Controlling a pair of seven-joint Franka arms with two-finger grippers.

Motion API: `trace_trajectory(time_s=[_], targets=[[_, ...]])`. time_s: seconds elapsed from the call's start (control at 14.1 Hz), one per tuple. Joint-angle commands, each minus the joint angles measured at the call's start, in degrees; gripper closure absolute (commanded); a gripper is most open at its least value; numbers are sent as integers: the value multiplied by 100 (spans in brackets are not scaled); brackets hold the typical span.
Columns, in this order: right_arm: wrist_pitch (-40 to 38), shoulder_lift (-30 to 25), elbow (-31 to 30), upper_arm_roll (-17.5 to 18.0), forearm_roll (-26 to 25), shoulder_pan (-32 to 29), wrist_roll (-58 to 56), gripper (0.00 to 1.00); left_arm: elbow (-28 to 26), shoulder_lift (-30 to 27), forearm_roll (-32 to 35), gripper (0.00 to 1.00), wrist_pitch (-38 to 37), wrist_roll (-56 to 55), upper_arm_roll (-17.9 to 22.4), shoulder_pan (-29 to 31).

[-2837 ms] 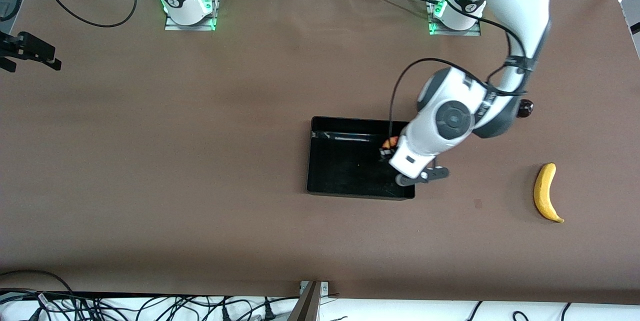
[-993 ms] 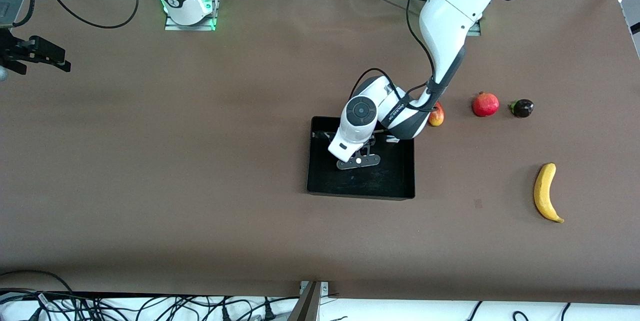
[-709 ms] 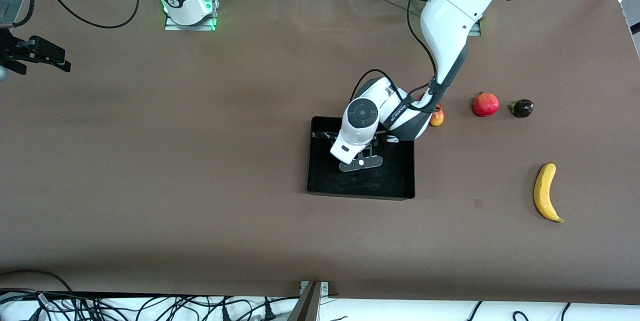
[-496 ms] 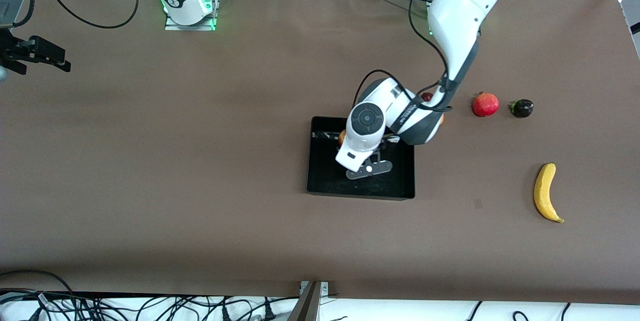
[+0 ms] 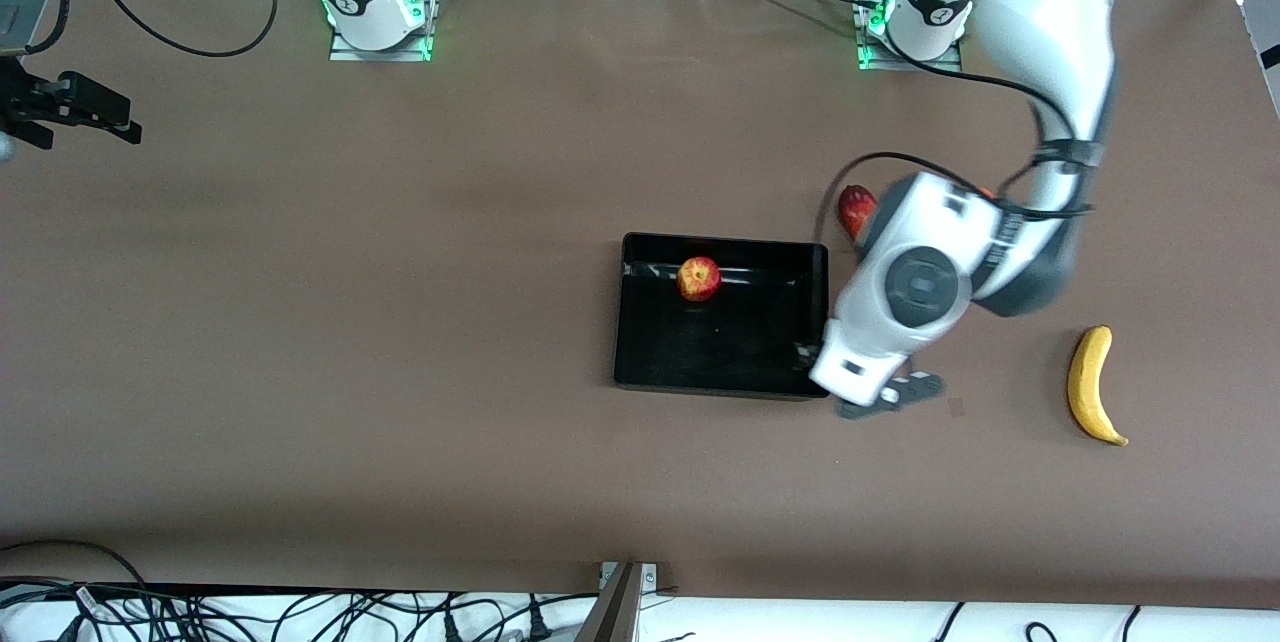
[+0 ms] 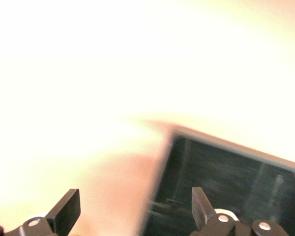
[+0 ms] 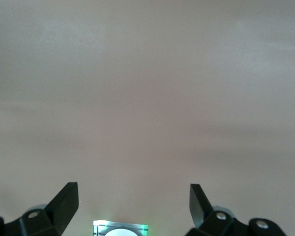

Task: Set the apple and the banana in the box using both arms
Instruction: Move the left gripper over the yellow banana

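Now the left gripper (image 5: pixel 885 394) hangs with its jaws spread wide and nothing between them, over the corner of the box (image 5: pixel 640 377) that lies nearest the front camera toward the left arm's end of the table; in the left wrist view its fingers (image 6: pixel 66 212) straddle the box's wall, one over bare table and the other over the dark glossy floor. The apple (image 5: pixel 698 278) sits inside the box, well away from this gripper, close against the wall farthest from the front camera and apart from any finger. The banana (image 5: pixel 1090 384) lies on the table outside the box, toward the left arm's end from the left gripper and at about the same nearness to the front camera, untouched. A red fruit (image 5: pixel 853 208) shows partly past the left arm's wrist, just outside the box's corner, farther from the front camera than the gripper. The right gripper (image 5: pixel 70 112) waits at the right arm's end of the table, well apart from the box and both fruits, its jaws likewise spread wide and empty; the right wrist view shows its fingers (image 7: pixel 64 202) over plain brown table (image 5: pixel 400 322).
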Motion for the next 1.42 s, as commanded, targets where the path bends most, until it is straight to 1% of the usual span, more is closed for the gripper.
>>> trace_trajectory(time_s=[0.0,0.14,0.21,0.43,0.57,0.85,1.06,1.28,1.35], targets=[[-27,7,58,17,34,-3,50,0,-95,-81,33,0,-72,1371,-71,794],[-36,-1,58,17,34,-3,50,0,-96,-81,51,0,-20,2243,-71,1278],[-36,7,58,17,34,-3,50,0,-96,-81,103,0,-11,2473,-71,1472],[-27,7,58,17,34,-3,50,0,-104,-54,226,0,305,3141,8,1798],[-27,7,58,17,34,-3,50,0,-104,-46,341,0,341,3615,-1,2105],[-19,7,58,17,34,-3,50,0,-244,147,385,0,1060,4819,8,2501],[-18,7,58,17,34,-3,50,0,-482,314,385,0,1605,5426,-1,2844],[-53,7,58,17,34,-3,50,0,-491,525,385,0,1746,5744,8,3038],[-62,7,58,17,43,-3,50,0,-622,595,385,0,1991,5762,8,3064]])
